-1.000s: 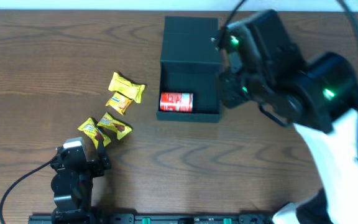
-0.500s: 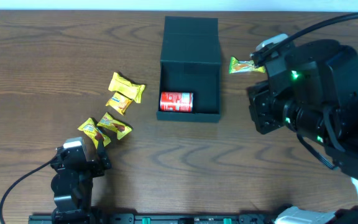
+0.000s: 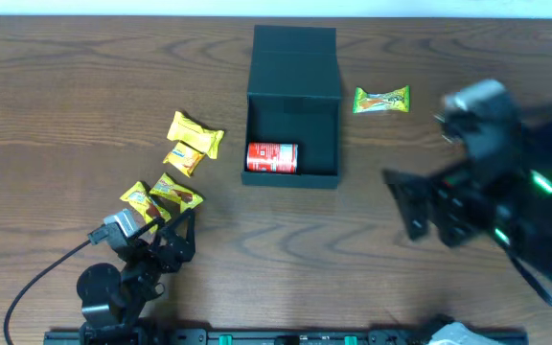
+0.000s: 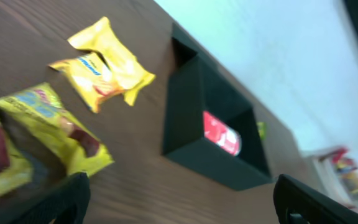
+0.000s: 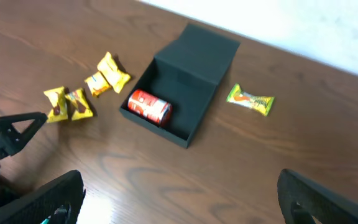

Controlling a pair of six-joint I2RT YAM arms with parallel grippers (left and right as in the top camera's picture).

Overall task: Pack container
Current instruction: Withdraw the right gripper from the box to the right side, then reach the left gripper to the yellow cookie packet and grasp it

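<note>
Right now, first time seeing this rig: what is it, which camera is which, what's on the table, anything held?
It is two robot arms at a wooden table. The wide picture looks down from above, and the other two come from a camera on each wrist. In the overhead view the left arm sits bottom left and the right arm is blurred at the right. Both sets of jaws are open, holding nothing. An open dark green container holds a red can. Four yellow packets lie left of it, one green packet right of it.
</note>
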